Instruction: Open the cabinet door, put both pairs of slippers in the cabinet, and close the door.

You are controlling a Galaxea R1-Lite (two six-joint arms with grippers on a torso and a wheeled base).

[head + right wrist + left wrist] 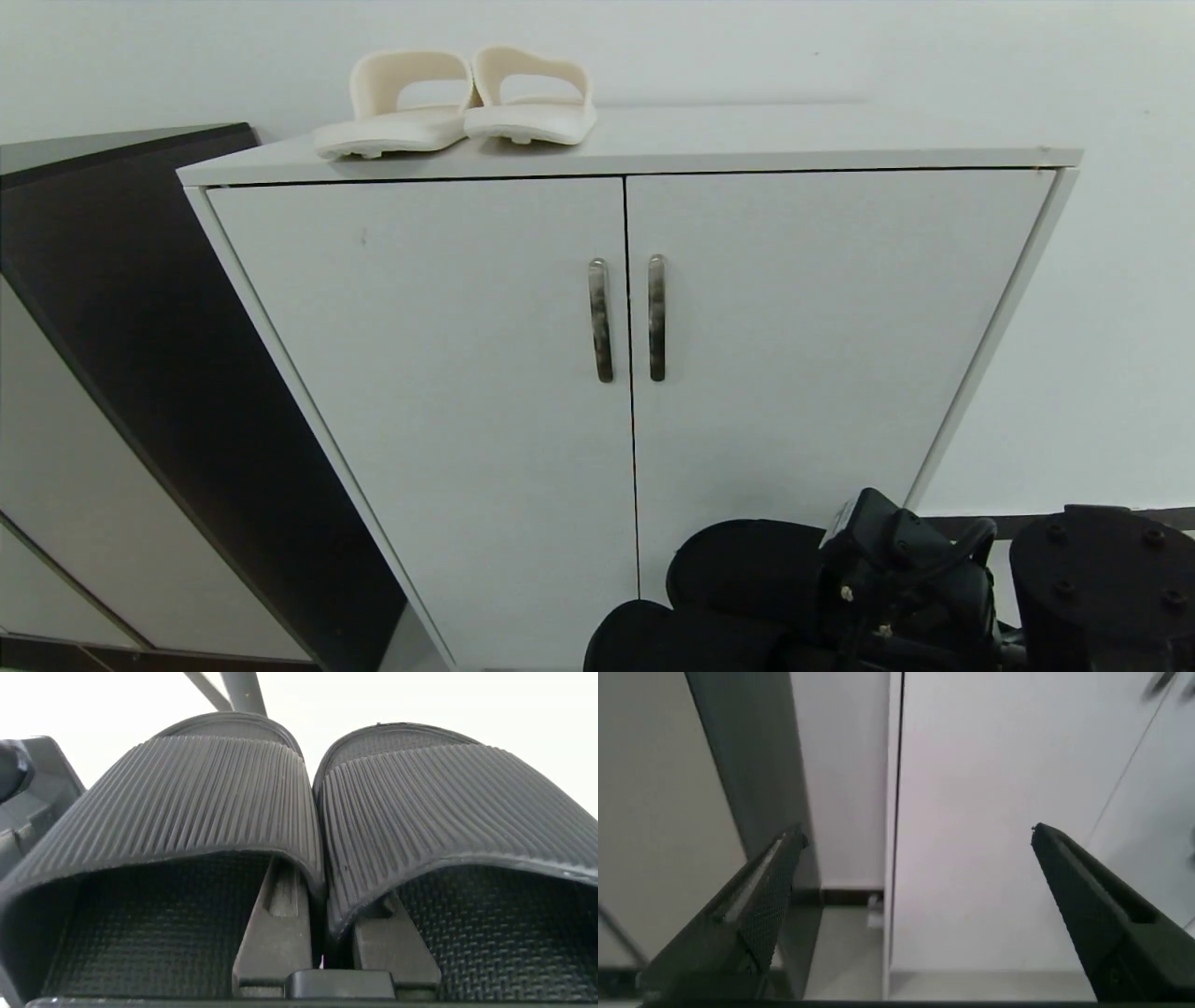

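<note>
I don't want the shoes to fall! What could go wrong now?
1. The right gripper pinches the black slippers only by their touching inner sides; they might slip out.
2. Both doors are shut, so the open left gripper, facing the cabinet edge, must catch a thin handle and may miss.
3. The cream slippers sit by the top front edge; a jolt could knock them down.

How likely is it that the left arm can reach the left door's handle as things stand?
Probably yes. The left gripper is open and empty, facing the cabinet front, and nothing covers or stands before the left door's handle. The arm would likely need to rise to it.
</note>
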